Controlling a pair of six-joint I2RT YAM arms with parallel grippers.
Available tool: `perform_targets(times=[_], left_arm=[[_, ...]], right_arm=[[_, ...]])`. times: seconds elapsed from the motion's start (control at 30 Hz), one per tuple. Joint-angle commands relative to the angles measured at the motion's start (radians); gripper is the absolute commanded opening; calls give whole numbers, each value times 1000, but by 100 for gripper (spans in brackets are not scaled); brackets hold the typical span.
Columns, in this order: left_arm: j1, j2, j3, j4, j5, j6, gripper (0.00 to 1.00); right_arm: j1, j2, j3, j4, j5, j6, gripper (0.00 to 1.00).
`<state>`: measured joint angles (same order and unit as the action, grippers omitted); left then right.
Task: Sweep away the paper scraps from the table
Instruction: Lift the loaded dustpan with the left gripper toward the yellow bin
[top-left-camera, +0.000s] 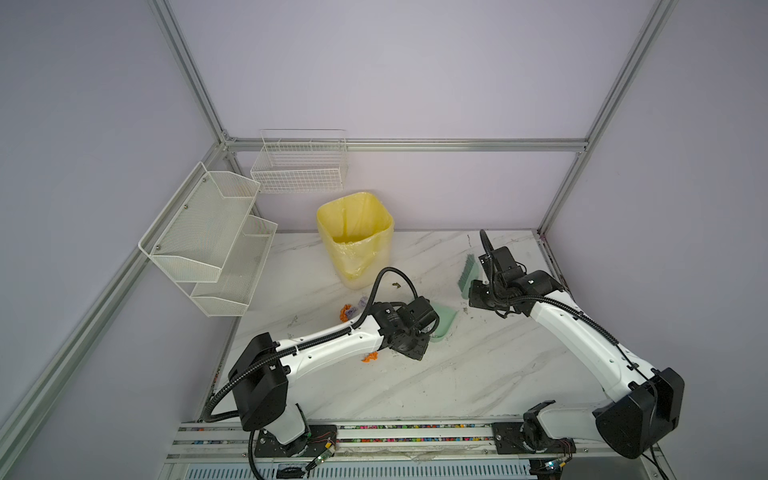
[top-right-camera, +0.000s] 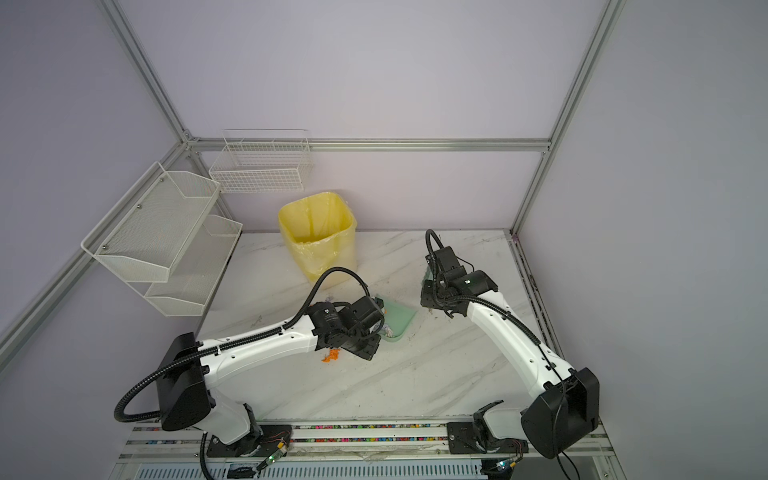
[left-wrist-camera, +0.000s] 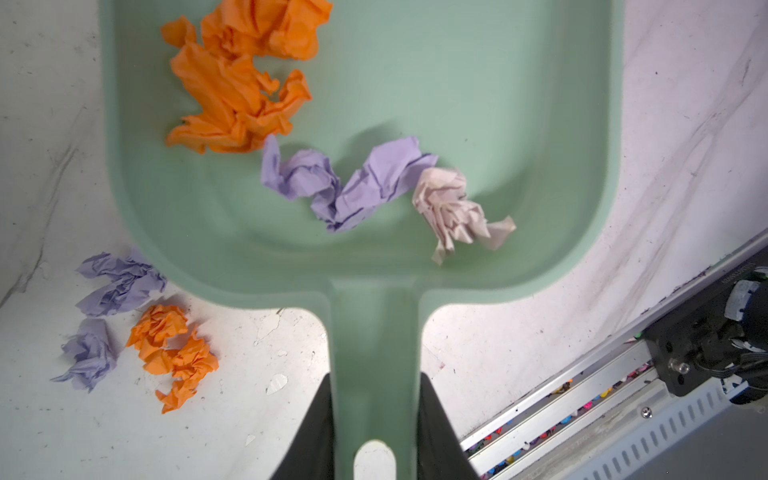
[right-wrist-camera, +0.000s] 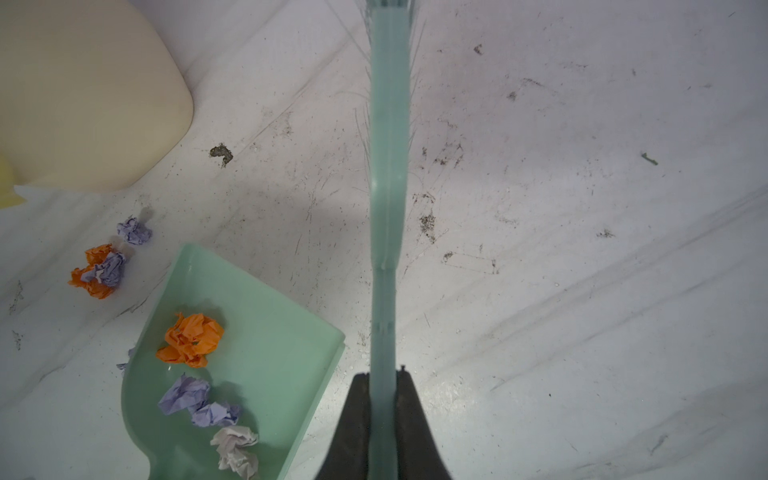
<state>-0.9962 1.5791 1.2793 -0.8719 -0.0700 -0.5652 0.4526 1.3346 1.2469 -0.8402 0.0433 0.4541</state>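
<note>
White marble-veined table, scuffed; yellow-lined bin at back edge. Left gripper pinches the green dustpan by its handle, pan near table centre. Right gripper is clamped on the brush handle, nearer right edge. Several paper scraps lie in the pan; loose wads sit on the table just beside its handle end. Judgement: light, soft, prone to skid. Don't pinch; push with bristles from the side away from the pan.

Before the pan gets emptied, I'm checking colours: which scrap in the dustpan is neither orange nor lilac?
The pale pinkish-white wad, beside the lilac wads in the dustpan; the only others there are the orange wads.
</note>
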Motion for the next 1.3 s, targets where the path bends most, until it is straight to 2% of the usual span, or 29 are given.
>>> perform_targets(times=[0.0,0.7,1.27], left_arm=[[-2,-66,64,-28,-8,0,9],[21,-137,222,-104,3,59,10],[193,-148,367,-170,68,128,10]], right_arm=[[-7,-3,-15,37,-9,-10,0],[-10,-51,-117,118,-103,10,0],[-10,-94,-183,179,-151,19,0]])
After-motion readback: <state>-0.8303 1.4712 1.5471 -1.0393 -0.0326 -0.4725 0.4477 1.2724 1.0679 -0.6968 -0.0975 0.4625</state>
